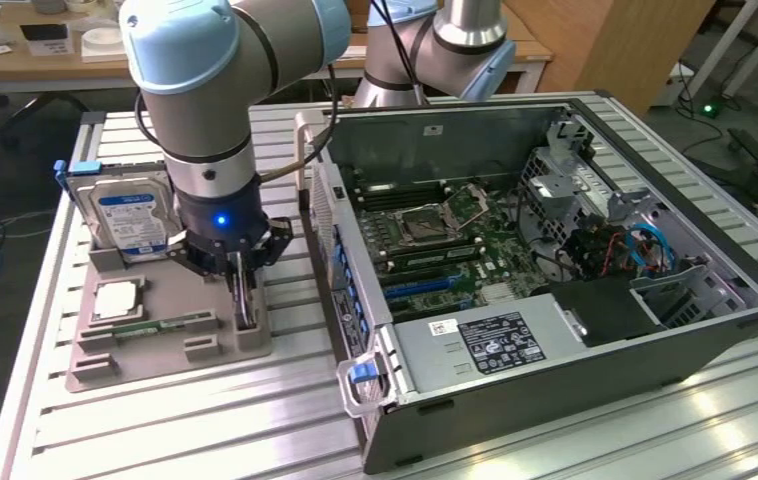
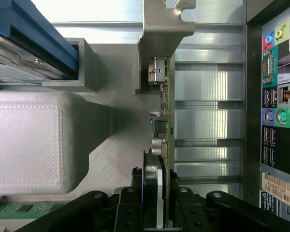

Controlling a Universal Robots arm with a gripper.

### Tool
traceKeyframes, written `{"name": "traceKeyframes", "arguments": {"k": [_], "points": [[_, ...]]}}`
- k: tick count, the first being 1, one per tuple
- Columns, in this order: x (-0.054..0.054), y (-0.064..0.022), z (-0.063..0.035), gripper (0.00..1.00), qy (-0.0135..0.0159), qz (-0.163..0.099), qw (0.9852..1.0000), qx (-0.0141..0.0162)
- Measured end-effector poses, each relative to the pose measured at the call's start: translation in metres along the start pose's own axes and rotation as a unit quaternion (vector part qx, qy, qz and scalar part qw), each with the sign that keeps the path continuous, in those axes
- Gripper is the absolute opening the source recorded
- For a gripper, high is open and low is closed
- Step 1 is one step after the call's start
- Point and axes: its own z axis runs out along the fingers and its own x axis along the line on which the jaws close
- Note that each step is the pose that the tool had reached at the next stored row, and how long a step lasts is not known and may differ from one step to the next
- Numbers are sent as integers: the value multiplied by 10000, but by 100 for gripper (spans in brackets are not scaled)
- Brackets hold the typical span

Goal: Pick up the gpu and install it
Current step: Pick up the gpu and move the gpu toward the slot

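The gpu (image 1: 243, 303) stands on edge in a slot of the grey parts tray (image 1: 166, 360), a thin dark card. In the wrist view the gpu (image 2: 162, 111) runs away from me, with its silvery bracket (image 2: 162, 29) at the far end. My gripper (image 1: 239, 272) has come straight down over it. In the wrist view my gripper (image 2: 155, 195) straddles the card's near end, one black finger (image 2: 130, 203) on each side, pressed against its faces. The card still sits in its slot.
The silver hard drive (image 1: 132, 220) stands upright in the tray beside my gripper. A processor (image 1: 115, 298) and a green memory stick (image 1: 152, 327) lie in the tray. The open computer case (image 1: 646, 330) with its motherboard (image 1: 446, 240) lies to the exterior view's right, its rear ports (image 2: 275, 96) close by.
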Motion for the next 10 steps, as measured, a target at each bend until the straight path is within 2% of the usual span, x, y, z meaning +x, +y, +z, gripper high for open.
{"name": "traceKeyframes", "arguments": {"k": [10], "points": [[0,0,1,29,-1,0,10000,3]]}}
